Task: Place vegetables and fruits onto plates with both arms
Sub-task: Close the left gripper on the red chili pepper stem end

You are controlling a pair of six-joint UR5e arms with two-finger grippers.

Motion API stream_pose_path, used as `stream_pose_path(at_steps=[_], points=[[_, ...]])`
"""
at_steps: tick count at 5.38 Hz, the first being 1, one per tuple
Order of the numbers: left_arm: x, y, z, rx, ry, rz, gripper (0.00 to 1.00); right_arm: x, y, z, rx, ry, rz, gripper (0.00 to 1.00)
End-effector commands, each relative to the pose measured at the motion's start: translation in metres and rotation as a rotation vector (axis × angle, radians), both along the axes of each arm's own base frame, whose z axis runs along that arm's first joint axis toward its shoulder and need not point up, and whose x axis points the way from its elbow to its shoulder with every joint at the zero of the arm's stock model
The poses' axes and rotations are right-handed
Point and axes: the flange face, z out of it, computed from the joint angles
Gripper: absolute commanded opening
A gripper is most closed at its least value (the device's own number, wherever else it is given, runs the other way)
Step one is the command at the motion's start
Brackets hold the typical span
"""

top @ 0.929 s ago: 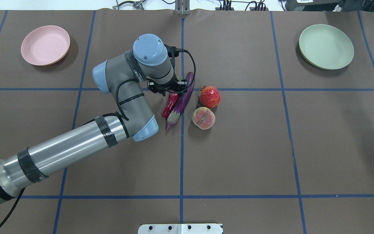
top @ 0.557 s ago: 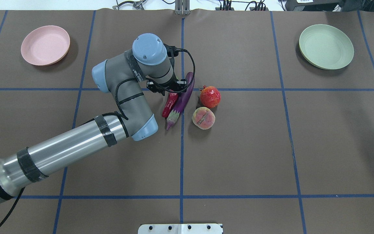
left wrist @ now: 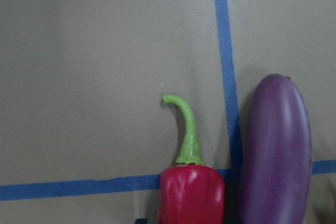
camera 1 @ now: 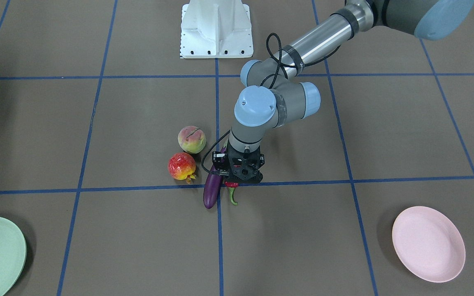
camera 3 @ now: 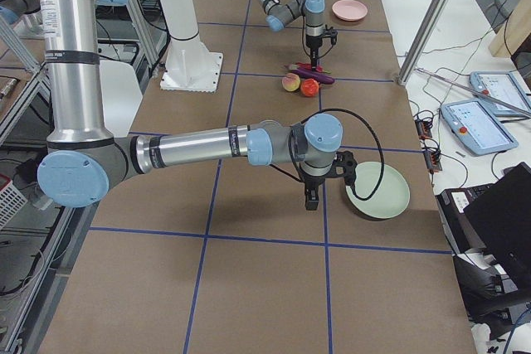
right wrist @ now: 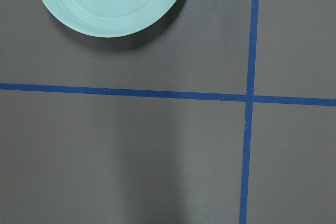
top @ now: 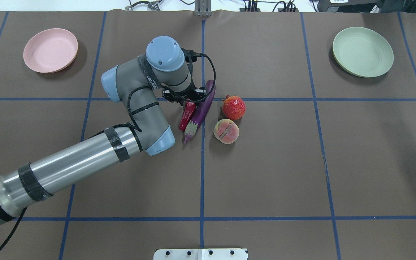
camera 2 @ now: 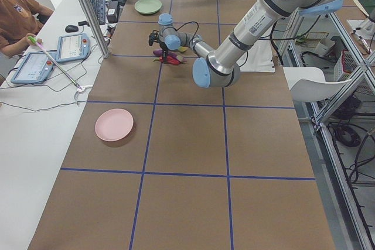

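My left gripper (top: 188,98) stands over the pile at the table's middle and is shut on the red chili pepper (top: 185,116), whose green stem shows in the left wrist view (left wrist: 188,129). The purple eggplant (top: 201,107) lies right against the chili. The pomegranate (top: 234,107) and the peach (top: 226,131) sit just to its right. The pink plate (top: 50,50) is at the far left, the mint green plate (top: 362,51) at the far right. My right gripper (camera 3: 311,198) hangs beside the green plate (camera 3: 377,191); I cannot tell if it is open.
The white pedestal base (camera 1: 216,28) stands at the table's near edge. Blue tape lines mark a grid on the brown table cover (top: 265,173). An operator (camera 2: 17,16) sits at a side bench with tablets.
My left wrist has shifted slightly left and back, and the chili has moved with it. The eggplant has shifted a little to the left too.
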Motion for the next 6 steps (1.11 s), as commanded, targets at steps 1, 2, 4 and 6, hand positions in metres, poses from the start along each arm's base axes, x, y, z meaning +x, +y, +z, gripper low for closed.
stream_pose_path(at_steps=[1, 2, 4, 6], points=[[-0.0005, -0.0023, 0.0029, -0.003, -0.005, -0.002, 0.58, 0.0000, 0.0002, 0.0016, -0.002, 0.000, -0.001, 0.99], [0.0026, 0.0001, 0.0044, -0.005, -0.007, 0.002, 0.58, 0.0000, -0.0004, 0.0023, -0.004, 0.000, -0.001, 0.99], [0.0072, 0.0045, 0.0037, -0.008, -0.006, 0.007, 0.64, 0.0000, -0.0004, 0.0023, -0.004, 0.000, -0.001, 1.00], [0.0072, 0.0046, 0.0052, -0.010, -0.008, 0.007, 0.64, 0.0000, -0.0004, 0.0023, -0.004, 0.000, -0.001, 1.00]])
